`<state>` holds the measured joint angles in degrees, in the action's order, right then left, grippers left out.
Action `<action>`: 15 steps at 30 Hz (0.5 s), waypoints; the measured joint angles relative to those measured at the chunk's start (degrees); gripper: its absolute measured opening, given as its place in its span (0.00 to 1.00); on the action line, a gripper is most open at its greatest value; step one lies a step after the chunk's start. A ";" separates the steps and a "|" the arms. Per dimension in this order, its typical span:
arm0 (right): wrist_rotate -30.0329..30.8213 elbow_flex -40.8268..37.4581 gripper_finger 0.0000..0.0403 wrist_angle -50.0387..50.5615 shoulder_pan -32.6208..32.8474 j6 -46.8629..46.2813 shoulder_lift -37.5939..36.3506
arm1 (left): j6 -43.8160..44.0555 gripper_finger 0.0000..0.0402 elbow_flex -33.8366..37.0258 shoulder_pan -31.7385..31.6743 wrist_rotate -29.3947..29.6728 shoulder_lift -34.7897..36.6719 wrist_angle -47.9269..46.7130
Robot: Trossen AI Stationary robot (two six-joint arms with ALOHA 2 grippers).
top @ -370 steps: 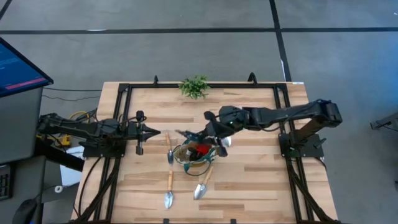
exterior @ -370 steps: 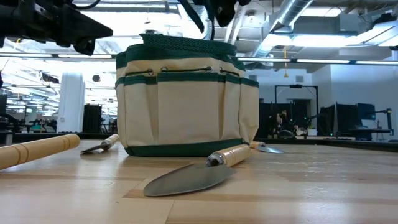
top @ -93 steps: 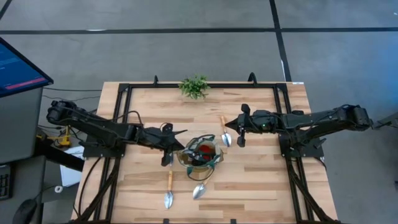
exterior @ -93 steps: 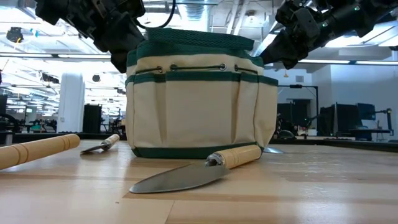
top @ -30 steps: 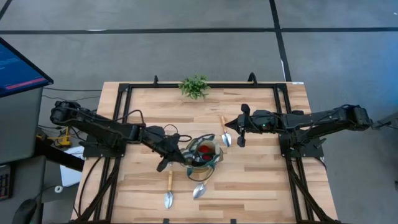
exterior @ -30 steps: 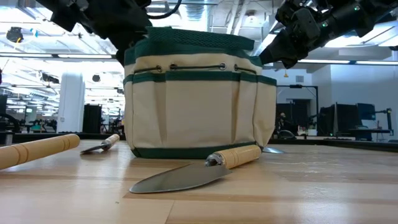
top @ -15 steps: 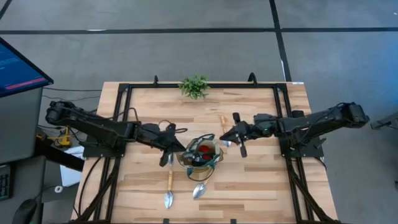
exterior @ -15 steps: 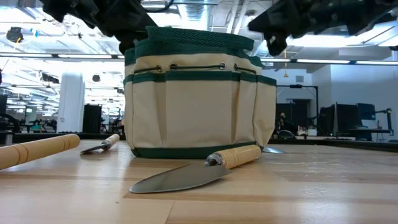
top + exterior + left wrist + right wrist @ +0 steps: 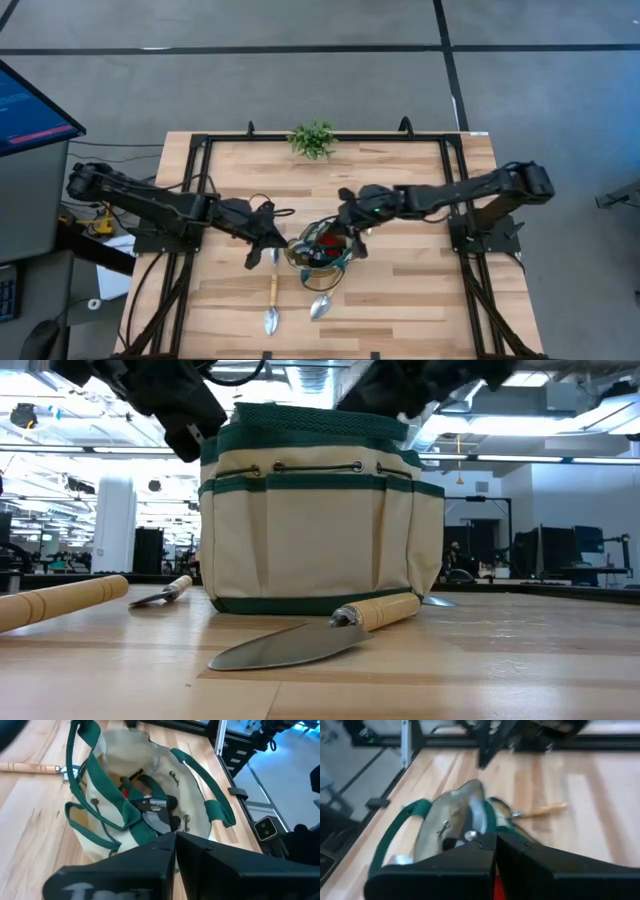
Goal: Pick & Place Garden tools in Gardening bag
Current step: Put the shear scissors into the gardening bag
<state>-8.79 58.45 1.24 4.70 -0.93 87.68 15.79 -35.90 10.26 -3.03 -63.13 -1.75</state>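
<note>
Gardening bag [image 9: 320, 530] stands upright near the middle of the table [image 9: 420, 290], mouth open.

**Grippers.** The right gripper [image 9: 348, 232] sits over the bag's right rim. Its wrist view shows the fingers pressed together with nothing visible between them. The left gripper [image 9: 262, 242] hangs just beside the bag's left side, also closed and empty as far as can be seen. In the low view both sit above the level of the bag's rim.

**Contents.** Pruning shears [image 9: 155, 810] and a red-and-black item [image 9: 126, 791] lie inside the bag.

**Outstanding.** Four trowels lie outside:
- The left front trowel [image 9: 272, 305] lies in front of the bag, apart from it.
- The right front trowel [image 9: 321, 300] has its handle touching the bag's front wall.
- The left-side trowel [image 9: 540, 810] lies on the bag's left-arm side.
- The right-side trowel [image 9: 30, 767] lies on the bag's right-arm side, blade end towards the bag.

The plant [image 9: 312, 138] stands well behind the bag and is not involved.

**Assessment.** The task is judged partly done, and the next pick is probably a side trowel. Recommended approach:
- Part the fingers fully before descending.
- Take the wooden handle near the ferrule.
- Lift clear of the green rim.
- Enter the mouth blade first.

**Risks.**
- The loop handles drape across the mouth and may snag a blade.
- The soft wall may shift if pushed, so the idle arm should stay clear.
</note>
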 joint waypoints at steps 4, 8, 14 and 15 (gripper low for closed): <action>-2.41 6.48 0.00 6.26 -0.21 0.57 5.96 | 2.38 0.01 0.02 0.20 -3.91 -0.25 -0.32; -3.38 11.30 0.00 7.72 -0.40 2.43 10.72 | 5.69 0.01 0.00 1.97 -4.79 -0.90 -0.07; -3.47 15.12 0.00 8.98 -0.61 4.53 14.13 | 7.63 0.01 0.03 5.51 3.18 -3.05 1.02; -3.53 15.72 0.00 8.60 -0.71 4.53 14.60 | 7.66 0.01 -0.08 5.77 4.68 -3.65 1.89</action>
<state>-12.31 74.17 9.84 3.99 3.60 102.28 23.45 -35.98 16.03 1.65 -66.78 0.14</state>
